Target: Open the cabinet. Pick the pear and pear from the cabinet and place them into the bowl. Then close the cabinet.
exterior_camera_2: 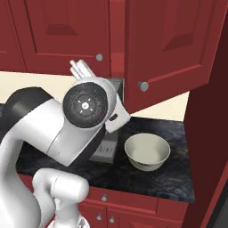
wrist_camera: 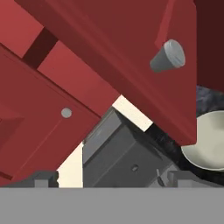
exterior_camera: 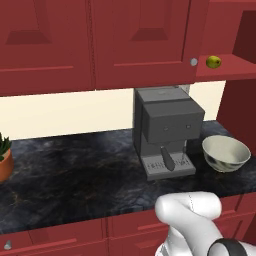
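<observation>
One pear [exterior_camera: 214, 62] sits on the shelf of the cabinet [exterior_camera: 220, 70], exposed at the open right side in the left base view. The right door [exterior_camera_2: 171, 49] stands swung outward, and its silver knob [wrist_camera: 168, 56] shows in the hand view up and to the right of the gripper's tips, close to the camera. The left door [wrist_camera: 39, 113], still shut, lies to the left of the tips, its small knob [wrist_camera: 66, 113] well apart from them. The bowl [wrist_camera: 209, 142] rests on the dark counter [exterior_camera: 75, 170] at the right edge of the hand view, beyond the open door's lower edge. The grey coffee machine [wrist_camera: 122, 151] stands straight ahead of the tips, just beside the bowl. The fingertips barely show at the bottom, but they stand well apart, so the gripper is open and holds nothing.
</observation>
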You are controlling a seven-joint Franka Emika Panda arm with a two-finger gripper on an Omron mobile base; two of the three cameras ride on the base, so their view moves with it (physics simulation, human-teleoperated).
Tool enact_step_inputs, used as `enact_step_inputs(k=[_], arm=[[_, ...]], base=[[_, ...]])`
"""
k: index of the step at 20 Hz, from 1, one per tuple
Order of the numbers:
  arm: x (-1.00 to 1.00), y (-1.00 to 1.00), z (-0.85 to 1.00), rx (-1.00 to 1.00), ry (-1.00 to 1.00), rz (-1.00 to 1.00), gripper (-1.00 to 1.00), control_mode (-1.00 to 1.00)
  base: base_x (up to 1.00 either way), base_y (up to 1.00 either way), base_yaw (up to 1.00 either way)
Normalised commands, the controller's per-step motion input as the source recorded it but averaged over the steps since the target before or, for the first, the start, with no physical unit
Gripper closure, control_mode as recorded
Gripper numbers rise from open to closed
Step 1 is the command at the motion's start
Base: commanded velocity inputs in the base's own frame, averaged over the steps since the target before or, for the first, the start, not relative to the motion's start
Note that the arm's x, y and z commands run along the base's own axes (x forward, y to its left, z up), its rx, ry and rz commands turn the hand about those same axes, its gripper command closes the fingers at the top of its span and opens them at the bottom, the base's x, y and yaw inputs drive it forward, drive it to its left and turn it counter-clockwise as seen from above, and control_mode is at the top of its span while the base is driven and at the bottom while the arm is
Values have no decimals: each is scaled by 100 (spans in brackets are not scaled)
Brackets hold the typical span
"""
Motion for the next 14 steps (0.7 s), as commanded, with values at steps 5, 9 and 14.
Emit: enact_step_inputs(k=[5,9,14], arm=[[43,30,0,-7,13,-15,-100,-100],[51,14,0,-11,5,-17,-100,-100],[66,4,0,-10,4,-17,-100,-100]], base=[[0,0,0],[0,0,0],[0,0,0]])
